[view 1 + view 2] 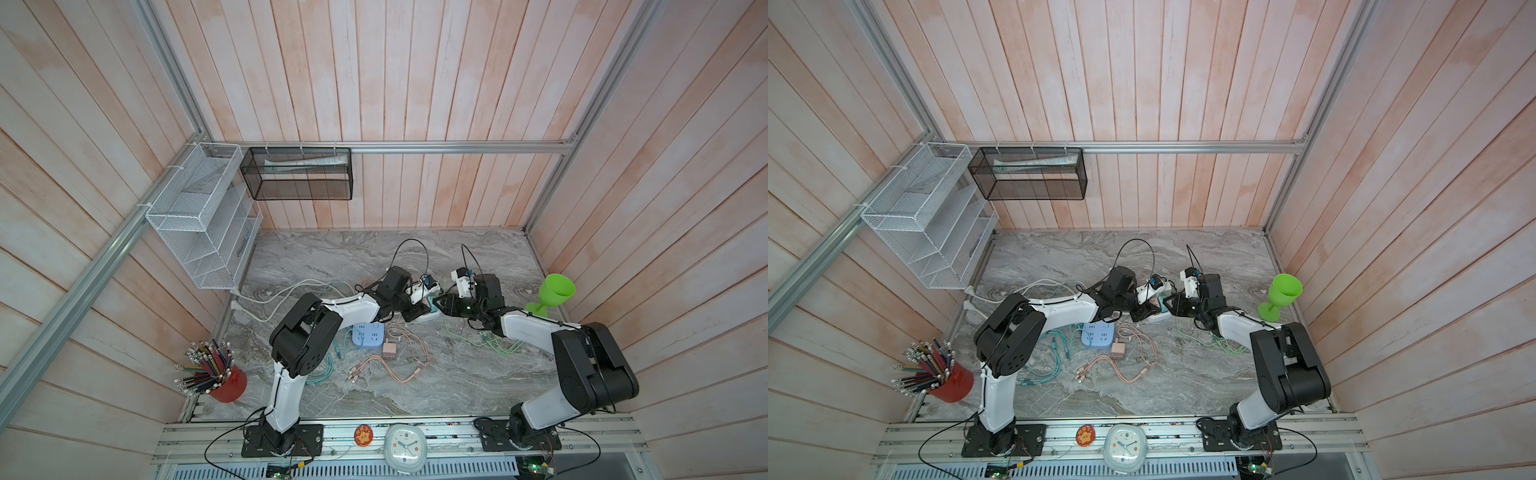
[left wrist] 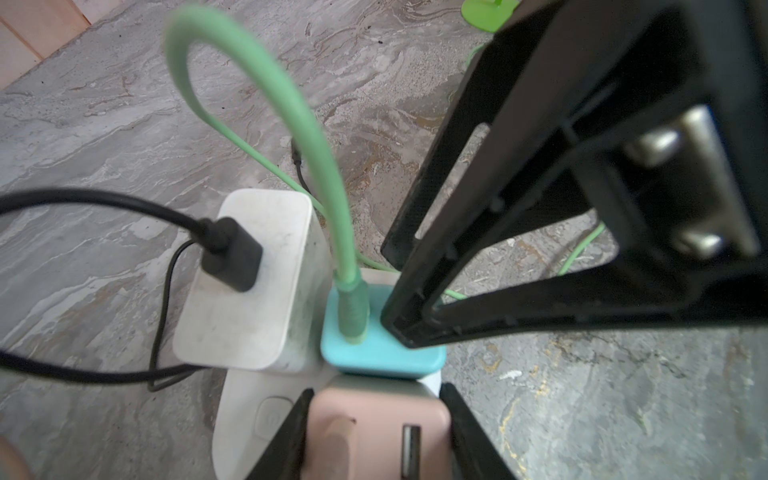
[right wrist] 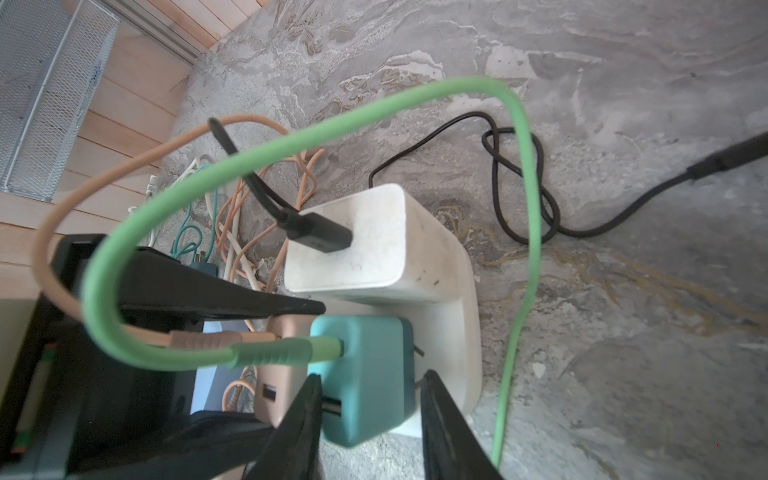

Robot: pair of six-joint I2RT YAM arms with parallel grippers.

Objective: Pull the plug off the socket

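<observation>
The table point(image 1: 457, 374) carries the socket point(image 3: 467, 332) at mid-width, between the two arms. A white charger point(image 2: 249, 291) stands plugged into it. The pink plug point(image 2: 374, 436) sits in the socket, left of the teal plug point(image 3: 365, 399). Left gripper point(image 2: 376, 395): jaws narrowed, clamped on both sides of the pink plug. Right gripper point(image 3: 372, 374): jaws straddle the teal plug, with one finger touching and the other just beside it. A closed grip cannot be confirmed. A green cable point(image 3: 528, 208) enters the teal plug.

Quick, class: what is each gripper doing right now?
Left gripper: closed on the pink plug.
Right gripper: straddles the teal plug; firm grip cannot be told.
</observation>
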